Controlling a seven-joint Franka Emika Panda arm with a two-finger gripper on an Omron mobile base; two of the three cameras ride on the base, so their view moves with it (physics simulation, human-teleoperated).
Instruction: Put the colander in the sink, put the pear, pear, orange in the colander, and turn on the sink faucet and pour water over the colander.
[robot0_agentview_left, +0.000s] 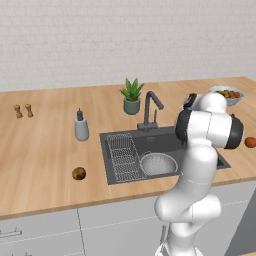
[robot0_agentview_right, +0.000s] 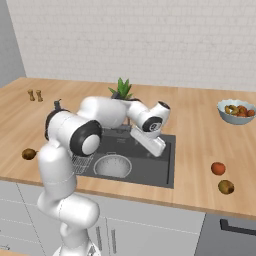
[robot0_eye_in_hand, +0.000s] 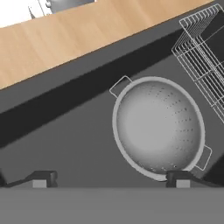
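Since the colander (robot0_eye_in_hand: 159, 129) sits empty in the sink (robot0_eye_in_hand: 78, 140), centre-right of the hand view beside the wire rack (robot0_eye_in_hand: 203, 48), the gripper (robot0_eye_in_hand: 111, 179) (jaws spread, holding nothing) should probably lift clear and fetch the pear (robot0_agentview_right: 226, 187) at lower right.

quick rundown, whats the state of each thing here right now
colander: upright in the sink, empty
sink: dry, holds the colander and the wire rack
wire rack: in the sink beside the colander
sink faucet: off, no stream
claw: open, empty, over the sink
pear: on the counter left of the sink
second pear: on the counter right of the sink
orange: on the counter by the second pear
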